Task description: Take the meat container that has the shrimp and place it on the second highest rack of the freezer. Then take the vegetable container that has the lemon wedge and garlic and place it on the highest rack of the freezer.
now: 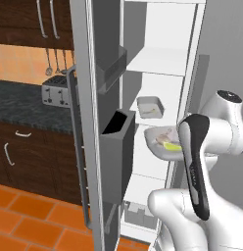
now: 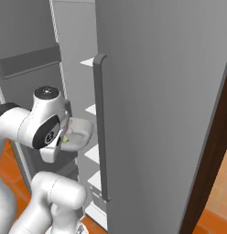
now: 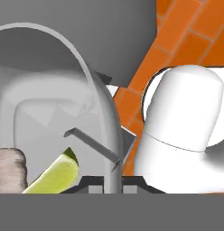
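End effector (image 3: 113,178) clamped on rim of vegetable container (image 1: 160,145); lemon wedge (image 3: 55,176) and garlic (image 3: 10,169) inside. Container held at freezer (image 1: 143,98) opening, below highest rack (image 1: 155,61). Meat container (image 1: 151,106) sits on shelf behind. Raise container level, clear rack edge, insert, set flat before release.

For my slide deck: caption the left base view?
Arm carries lemon-and-garlic tray toward the open freezer; another tray already sits inside.
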{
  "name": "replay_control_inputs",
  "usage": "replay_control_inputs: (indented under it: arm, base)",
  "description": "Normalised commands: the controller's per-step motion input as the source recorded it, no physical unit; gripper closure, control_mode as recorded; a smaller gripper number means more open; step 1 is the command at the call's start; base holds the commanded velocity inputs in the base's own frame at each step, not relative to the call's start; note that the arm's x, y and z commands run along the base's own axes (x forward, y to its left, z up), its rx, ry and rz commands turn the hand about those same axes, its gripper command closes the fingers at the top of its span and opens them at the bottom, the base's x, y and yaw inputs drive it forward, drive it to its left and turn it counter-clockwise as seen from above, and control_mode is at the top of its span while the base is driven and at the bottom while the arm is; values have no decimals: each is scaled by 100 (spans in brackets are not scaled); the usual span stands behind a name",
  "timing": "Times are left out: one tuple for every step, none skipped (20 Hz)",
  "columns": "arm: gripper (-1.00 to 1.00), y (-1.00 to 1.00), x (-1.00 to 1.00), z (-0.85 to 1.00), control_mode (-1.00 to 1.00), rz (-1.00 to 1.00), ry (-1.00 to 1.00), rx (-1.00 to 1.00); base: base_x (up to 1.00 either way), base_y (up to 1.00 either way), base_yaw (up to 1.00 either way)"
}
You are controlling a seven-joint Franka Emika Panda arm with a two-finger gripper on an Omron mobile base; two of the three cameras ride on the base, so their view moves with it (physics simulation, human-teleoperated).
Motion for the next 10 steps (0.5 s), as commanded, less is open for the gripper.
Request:
replay_control_inputs:
  arm:
    - [100, 56, -38, 79, -100, 0, -28, -6]
    - [100, 57, -29, 84, -100, 0, -29, -7]
    - [100, 56, -15, 92, -100, 0, -30, -6]
    - [100, 41, 0, 100, -100, 0, -32, -4]
    - [100, 6, 3, 100, -100, -1, -29, 0]
    - [100, 0, 29, 100, -100, -3, -27, 0]
    - [100, 0, 41, 100, -100, -8, -23, 0]
    - [100, 0, 55, 100, -100, -11, -22, 0]
    - [100, 0, 65, 100, -100, -11, -21, 0]
    - [100, 0, 65, 100, -100, -10, -21, 0]
  base:
    - [0, 0, 0]
    - [0, 0, 0]
    - [0, 0, 0]
    - [0, 0, 0]
    - [0, 0, 0]
    - [0, 0, 0]
    - [0, 0, 0]
    - [0, 0, 0]
    - [0, 0, 0]
    - [0, 0, 0]
